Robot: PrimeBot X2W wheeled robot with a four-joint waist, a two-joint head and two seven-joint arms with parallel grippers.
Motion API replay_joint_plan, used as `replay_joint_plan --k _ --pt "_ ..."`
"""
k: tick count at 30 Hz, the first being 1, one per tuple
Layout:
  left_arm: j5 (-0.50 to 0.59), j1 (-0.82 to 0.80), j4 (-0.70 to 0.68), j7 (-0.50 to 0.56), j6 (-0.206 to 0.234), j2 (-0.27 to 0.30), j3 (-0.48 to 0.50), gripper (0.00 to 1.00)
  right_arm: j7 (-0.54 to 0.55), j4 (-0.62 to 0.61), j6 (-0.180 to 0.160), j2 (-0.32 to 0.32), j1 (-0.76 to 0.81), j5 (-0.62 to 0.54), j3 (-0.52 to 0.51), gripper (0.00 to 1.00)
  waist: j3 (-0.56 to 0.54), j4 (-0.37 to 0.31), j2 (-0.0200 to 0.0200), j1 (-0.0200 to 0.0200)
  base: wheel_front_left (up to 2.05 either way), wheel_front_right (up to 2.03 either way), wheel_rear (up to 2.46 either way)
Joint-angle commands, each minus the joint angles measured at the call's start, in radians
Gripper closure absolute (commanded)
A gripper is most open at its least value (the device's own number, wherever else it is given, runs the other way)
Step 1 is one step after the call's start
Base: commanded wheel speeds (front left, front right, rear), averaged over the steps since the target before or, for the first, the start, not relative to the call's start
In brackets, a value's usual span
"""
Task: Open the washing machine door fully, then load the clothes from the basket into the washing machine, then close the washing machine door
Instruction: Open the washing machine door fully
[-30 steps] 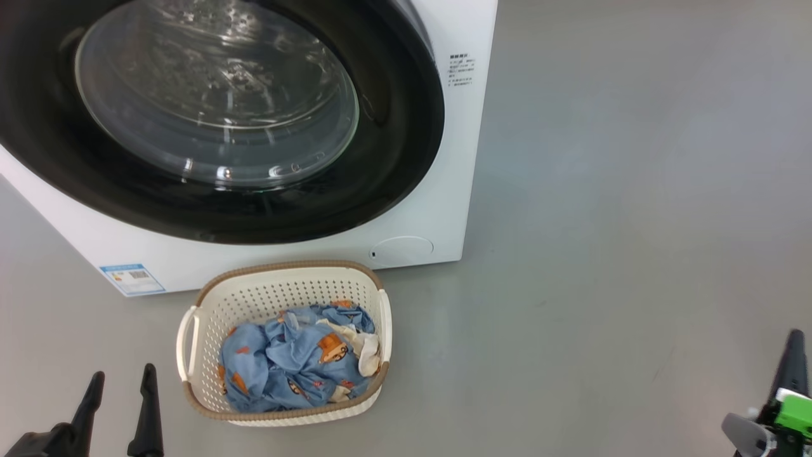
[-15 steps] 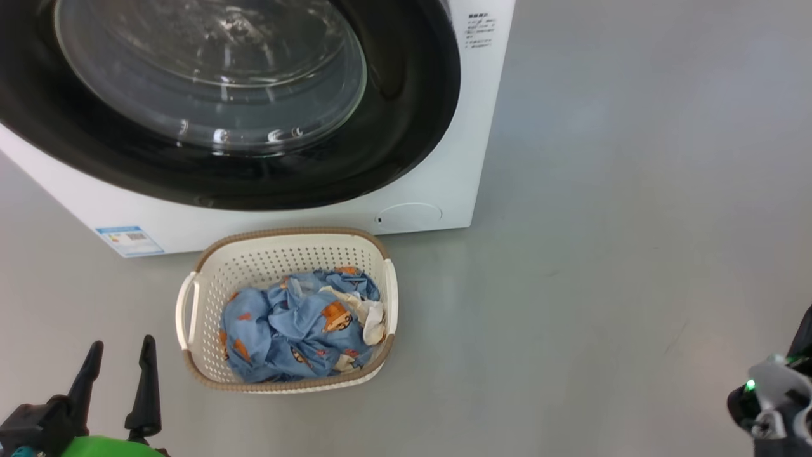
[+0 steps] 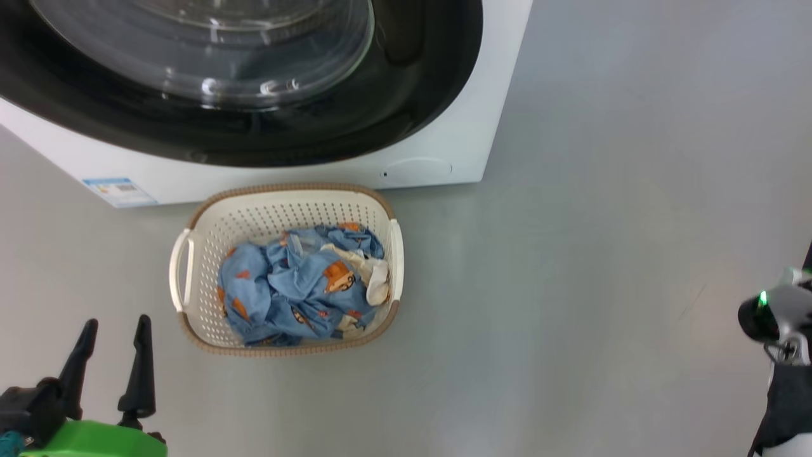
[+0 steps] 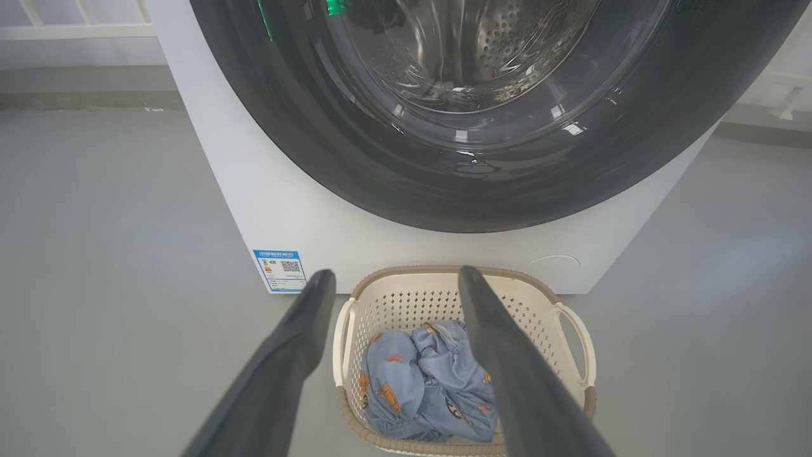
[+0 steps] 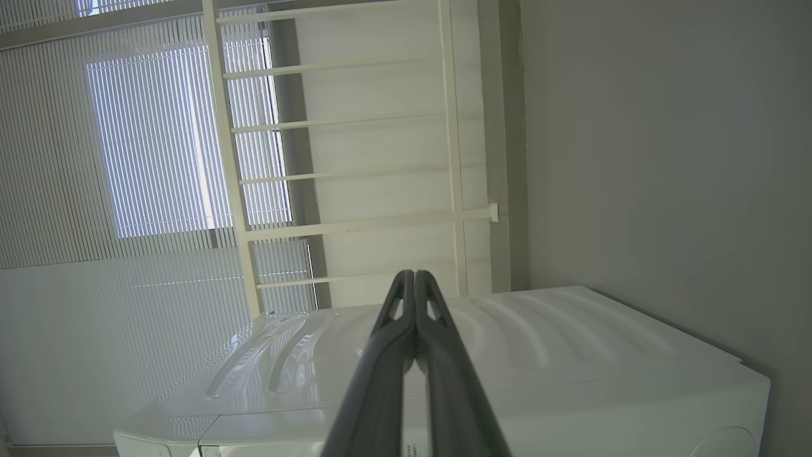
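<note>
Door (image 3: 254, 136) comes first, and it sits shut: the black ring lies flush on the machine (image 3: 501, 76) front across the top of the head view, its glass bowl bulging toward you. Below it on the floor (image 3: 602, 254) stands the basket (image 3: 288, 189), far rim just beside the machine's base. The clothes (image 3: 292, 285) are bundled inside, so nothing is loaded yet.

Your left gripper (image 3: 117, 320) hovers low at the near left, fingers spread and empty, pointing toward the machine. In its wrist view the basket shows between the fingers, with the ring's lower arc above. So the door lies forward and up from that hand, a little to your right.

Your right gripper (image 5: 413, 274) has its fingers pressed together with nothing between them. Its wrist view looks along the machine's white body toward a window, so I judge it stands off to the machine's right, well apart from the basket.

The move turns on which side of the ring gives. A darker hollow (image 3: 403, 32) shows in the ring's right part. I take it for the pull, though the frame edge cuts it off, and I can't tell where the hinge is. If that's right, the door swings leftward and your right arm has the nearer reach, but its closed fingers must hook in or part first.
</note>
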Motion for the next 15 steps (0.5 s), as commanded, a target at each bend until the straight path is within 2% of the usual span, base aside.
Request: replay_joint_plan --k 1,15 --pt "-0.006 -0.032 -0.026 -0.006 -0.002 0.036 0.034 0.0 0.015 -0.029 -0.001 -0.016 -0.027 -0.009 0.017 1.0 0.036 0.007 -0.0001 0.0 0.0 0.0 0.0" --pt "-0.014 -0.035 -0.055 -0.006 -0.002 0.052 0.041 0.0 0.145 -0.026 -0.001 -0.022 -0.173 -0.045 0.054 1.0 0.123 0.03 -0.0001 0.0 0.0 0.0 0.0"
